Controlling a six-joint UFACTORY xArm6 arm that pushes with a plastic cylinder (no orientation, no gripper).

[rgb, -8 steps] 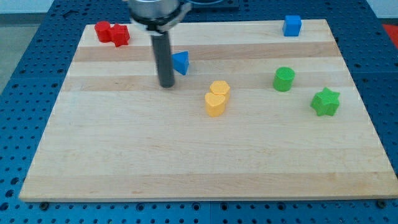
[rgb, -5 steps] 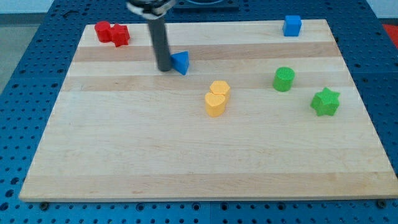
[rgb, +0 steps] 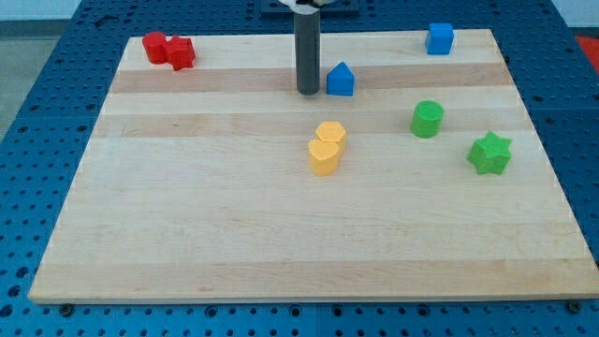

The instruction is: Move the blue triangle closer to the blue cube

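Wooden board point(rgb: 187, 215): my tip point(rgb: 308, 92) just left of blue triangle point(rgb: 341, 80), apex up-view.

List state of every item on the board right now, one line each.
my tip: down on the board, just left of the blue triangle, a sliver apart or touching.
blue triangle: upright, well left of the blue cube.
blue cube: top right, alone.
red blocks: two, touching, top left.
yellow blocks: two, touching, centre.
green cylinder: upright, alone.
green star: flat, right side.
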